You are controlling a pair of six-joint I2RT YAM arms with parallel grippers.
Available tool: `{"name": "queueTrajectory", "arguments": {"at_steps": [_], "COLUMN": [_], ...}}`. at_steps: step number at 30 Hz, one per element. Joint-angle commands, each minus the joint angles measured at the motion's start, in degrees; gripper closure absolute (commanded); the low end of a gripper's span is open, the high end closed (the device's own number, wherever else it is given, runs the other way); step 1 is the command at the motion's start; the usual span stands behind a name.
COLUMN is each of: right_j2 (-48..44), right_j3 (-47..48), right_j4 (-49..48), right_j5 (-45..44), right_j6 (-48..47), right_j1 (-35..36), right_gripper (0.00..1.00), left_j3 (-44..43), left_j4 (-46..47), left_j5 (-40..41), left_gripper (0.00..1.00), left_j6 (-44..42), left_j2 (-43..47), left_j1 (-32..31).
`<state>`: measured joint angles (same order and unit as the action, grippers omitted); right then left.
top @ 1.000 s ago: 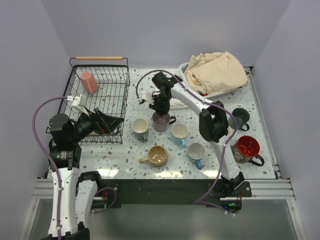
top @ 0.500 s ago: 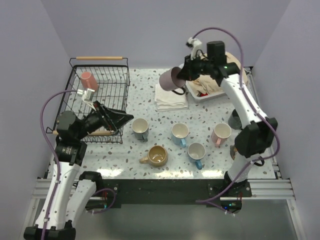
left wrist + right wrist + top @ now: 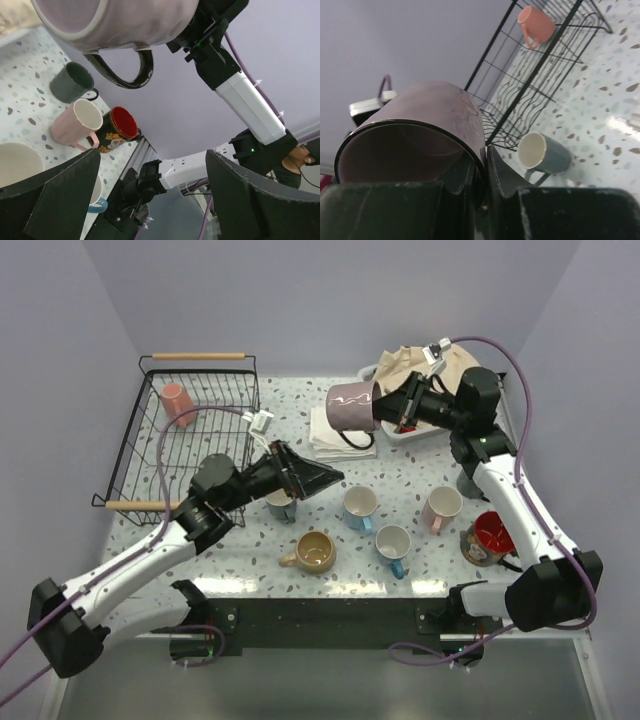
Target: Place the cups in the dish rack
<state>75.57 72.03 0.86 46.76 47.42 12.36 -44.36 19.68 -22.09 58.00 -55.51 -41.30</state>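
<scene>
Rack (image 3: 215, 435) stood in the far left corner, its long side along the left wall, one pink cup (image 3: 175, 400) lying at its far end. Bare speckled table (image 3: 290, 405) ran between the rack's right edge and a folded cloth (image 3: 343, 443). Nearer the front, cups crowded the middle and right: grey-teal (image 3: 281, 504), tan (image 3: 314, 552), blue (image 3: 359, 505), white (image 3: 393, 543), pale pink (image 3: 441, 508), and a red-lined one (image 3: 492, 537) close to the right edge.

The right gripper (image 3: 388, 410) pinched the rim of the mauve cup (image 3: 350, 405), its fingers (image 3: 496, 172) pressed together on the wall. It held the cup on its side in the air above the cloth, handle hanging down.

The left gripper (image 3: 305, 478) was high in the air, reaching toward the mauve cup, fingers (image 3: 55, 200) spread wide with nothing between them.
</scene>
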Motion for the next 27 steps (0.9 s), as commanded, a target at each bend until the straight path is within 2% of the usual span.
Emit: {"name": "queueTrajectory", "arguments": {"at_steps": [1, 9, 10, 15, 18, 21, 22, 24, 25, 27], "right_j2": [-6.22, -12.11, -12.29, -13.43, -13.7, -13.52, -13.61, -13.61, -13.69, -13.87], "right_j3": [-4.17, -11.72, -12.35, -17.0, -17.89, -18.76, -18.94, -19.21, -19.29, -19.38], "right_j4": [-20.45, -28.45, -29.42, -39.16, -41.02, -41.81, -41.99, -41.91, -41.73, -41.03], "right_j5": [4.39, 4.65, 5.0, 6.23, 6.41, 6.15, 6.06, 6.06, 5.97, 6.15], "right_j6": [18.22, 22.37, 22.54, 24.3, 24.3, 24.12, 24.39, 24.13, 23.86, 23.16], "right_j1": [-0.05, 0.03, 0.03, 0.03, 0.12, 0.12, 0.03, 0.12, 0.12, 0.12], "right_gripper": [1.0, 1.0, 1.0, 1.0, 1.0, 1.0, 1.0, 1.0, 1.0, 1.0], "left_j3": [-6.87, -11.27, -11.54, -12.77, -12.68, -12.86, -12.86, -12.77, -12.6, -12.42], "left_j4": [7.48, 15.46, 17.39, 19.43, 21.36, 23.29, 24.08, 24.7, 24.62, 24.09], "left_j5": [10.73, 13.47, 13.56, 16.1, 16.81, 16.38, 16.11, 15.5, 15.49, 15.67], "left_gripper": [0.1, 0.17, 0.21, 0.3, 0.38, 0.56, 0.66, 0.8, 0.97, 1.0], "left_j6": [-0.42, -0.17, 0.36, 1.07, 1.33, 1.42, 1.42, 1.15, 0.8, -0.16], "left_j2": [-6.01, -14.19, -14.63, -15.86, -15.95, -16.3, -16.39, -16.48, -16.39, -15.78], "left_j1": [-7.64, -11.26, -11.52, -12.4, -12.66, -12.84, -12.84, -12.84, -12.84, -12.84]}}
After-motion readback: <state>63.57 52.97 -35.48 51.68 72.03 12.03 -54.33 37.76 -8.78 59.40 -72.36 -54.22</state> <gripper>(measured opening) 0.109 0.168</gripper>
